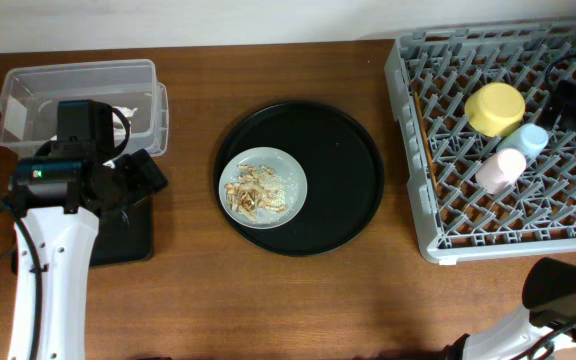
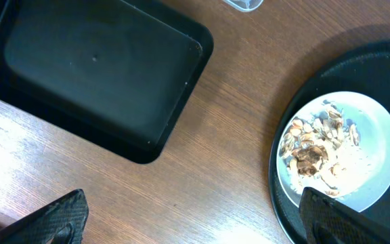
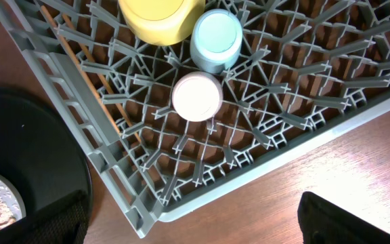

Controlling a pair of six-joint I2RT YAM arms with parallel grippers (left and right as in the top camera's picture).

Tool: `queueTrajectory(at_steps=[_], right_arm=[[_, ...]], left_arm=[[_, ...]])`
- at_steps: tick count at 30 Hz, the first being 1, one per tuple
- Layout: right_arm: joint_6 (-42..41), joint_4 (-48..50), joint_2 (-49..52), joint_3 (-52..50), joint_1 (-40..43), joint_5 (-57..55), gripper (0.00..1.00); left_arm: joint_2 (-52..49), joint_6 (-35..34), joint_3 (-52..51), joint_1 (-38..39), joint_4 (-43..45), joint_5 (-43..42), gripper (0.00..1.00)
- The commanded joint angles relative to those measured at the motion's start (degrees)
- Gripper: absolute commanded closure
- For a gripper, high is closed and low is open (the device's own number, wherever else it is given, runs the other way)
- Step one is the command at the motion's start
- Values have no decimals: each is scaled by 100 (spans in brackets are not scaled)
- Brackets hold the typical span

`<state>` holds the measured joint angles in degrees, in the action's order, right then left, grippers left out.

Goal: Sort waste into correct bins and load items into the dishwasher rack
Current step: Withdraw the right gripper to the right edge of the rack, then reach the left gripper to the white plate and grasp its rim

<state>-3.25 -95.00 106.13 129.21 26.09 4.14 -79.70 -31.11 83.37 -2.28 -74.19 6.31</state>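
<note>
A: Seen from above, where do the left fingers (image 1: 136, 178) stand?

B: Over the shallow black rectangular tray (image 1: 128, 235), with the clear rectangular plastic box (image 1: 78, 68) just behind them. The pale grey-green round plate (image 1: 296, 185) with the beige-brown flaky food scraps (image 1: 251, 195) lies off to their side, on the large round black tray (image 1: 348, 170). The right fingers (image 1: 571, 98) hang over the large square grey plastic rack (image 1: 498, 245), near the yellow bowl (image 1: 495, 108).

A: And the left wrist view?

B: The left fingers are spread wide, with nothing between them. The plate is just ahead of one finger and the shallow tray ahead of the other, with bare wooden surface (image 2: 235, 135) between. I judge the step in hand is emptying the scraps. The plate lies flat on the round tray, so it is best to take its nearer rim, carry it level, and tip it only above the clear plastic box, because the flakes are loose.

A: The right wrist view?

B: Those fingers are released too, and empty. The small pink cup (image 3: 196, 96) sits directly ahead between them, the small light blue cup (image 3: 215, 37) close behind it, and the bowl further on. The thin wooden chopsticks (image 3: 97, 81) lie near the rack's wall. These occupy that part, so the plate will need free pegs beside them.
</note>
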Motion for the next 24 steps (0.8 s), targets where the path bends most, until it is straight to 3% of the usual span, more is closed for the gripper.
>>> queueTrajectory(at_steps=[1, 5, 10, 13, 17, 24], right_arm=[[-66, -17, 15, -4, 17, 33, 2], [-66, -17, 15, -4, 20, 33, 2], [-66, -17, 15, -4, 17, 33, 1], [-66, -17, 15, -4, 17, 33, 2], [-66, -17, 15, -4, 17, 33, 2], [-66, -17, 15, -4, 17, 33, 2]], left_arm=[[76, -57, 4, -24, -7, -111, 1], [76, -57, 4, -24, -76, -374, 1], [76, -55, 4, -4, -308, -2288, 1], [76, -55, 4, 317, -302, -2986, 1], [76, -57, 4, 1222, -251, -2787, 1], [15, -284, 4, 3075, 437, -1139, 1]])
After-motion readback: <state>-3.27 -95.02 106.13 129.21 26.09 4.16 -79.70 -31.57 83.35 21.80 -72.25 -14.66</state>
